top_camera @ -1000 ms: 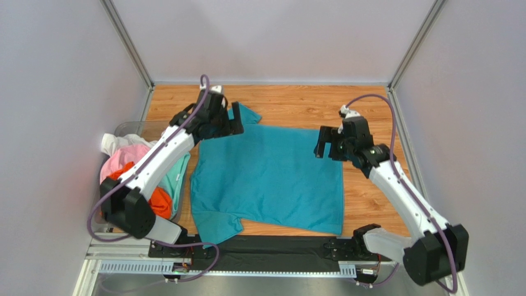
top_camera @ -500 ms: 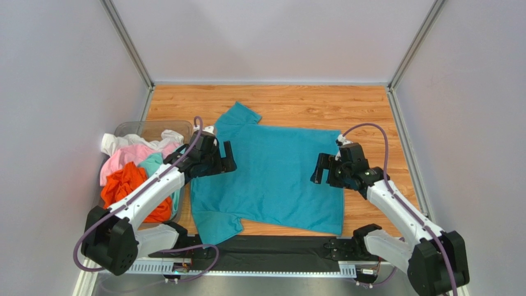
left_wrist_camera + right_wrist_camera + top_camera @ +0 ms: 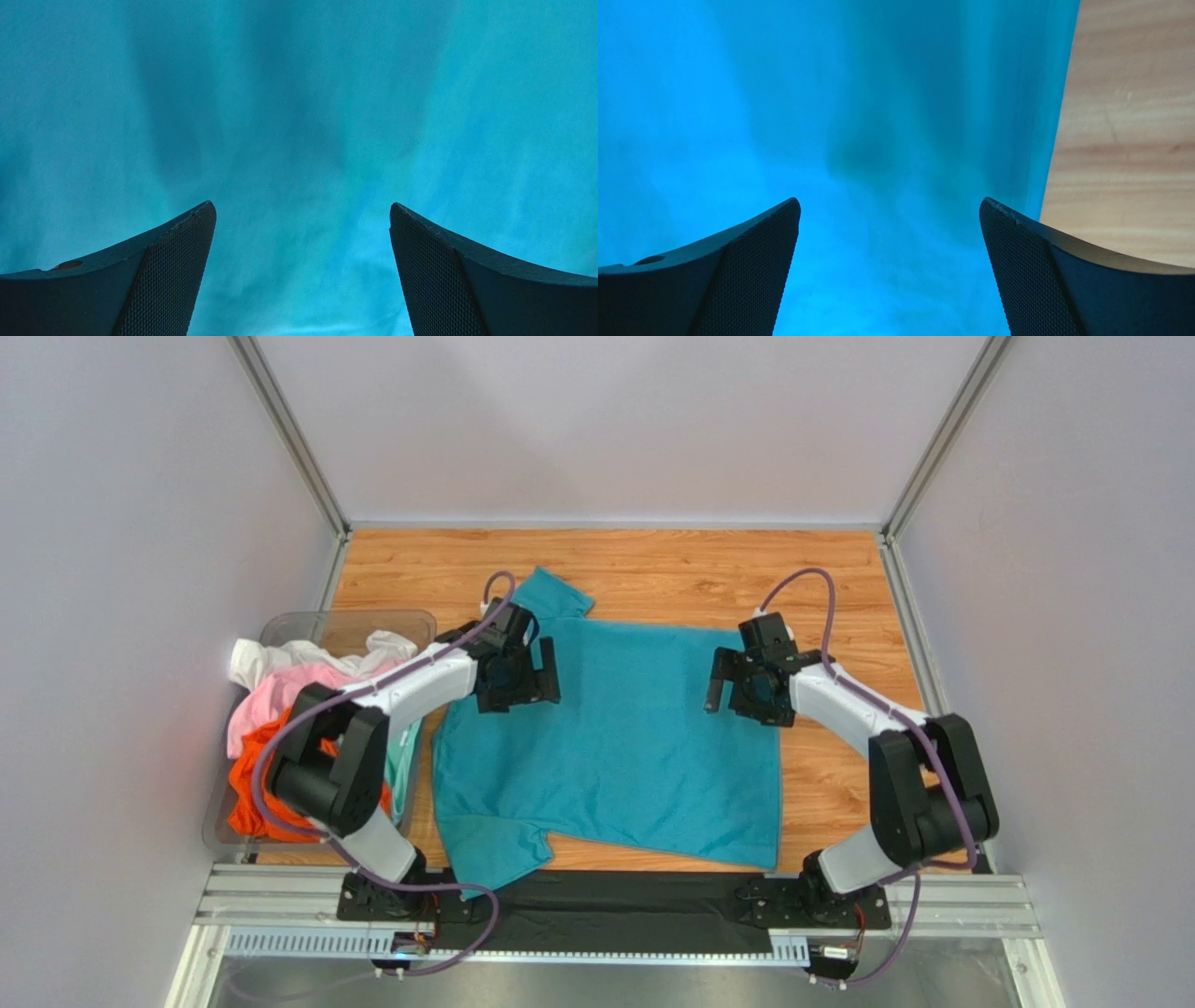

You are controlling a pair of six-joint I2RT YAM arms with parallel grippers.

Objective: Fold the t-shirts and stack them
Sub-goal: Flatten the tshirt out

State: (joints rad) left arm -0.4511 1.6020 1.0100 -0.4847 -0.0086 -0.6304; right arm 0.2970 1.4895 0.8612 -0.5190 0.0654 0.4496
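A teal-blue t-shirt [image 3: 617, 742] lies spread flat on the wooden table, one sleeve at the far left, another at the near left. My left gripper [image 3: 519, 683] hangs open over its upper left part; the left wrist view shows only teal cloth [image 3: 302, 140] between the fingers [image 3: 168, 280]. My right gripper [image 3: 738, 689] hangs open over the shirt's upper right part, close to its right edge [image 3: 1046, 126]. Nothing is held by either. More t-shirts lie heaped in a bin at the left: white [image 3: 267, 661], pink [image 3: 281, 697], orange [image 3: 267, 770] and light aqua [image 3: 408, 751].
The clear plastic bin [image 3: 330, 625] stands at the table's left edge against the left wall. Bare wood [image 3: 701, 567] shows behind the shirt and on its right [image 3: 1130, 126]. A black rail [image 3: 617, 896] with the arm bases runs along the near edge.
Both arms swung near and then back out and down over the shirt's upper corners. Both grippers stayed open. The shirt has not moved.
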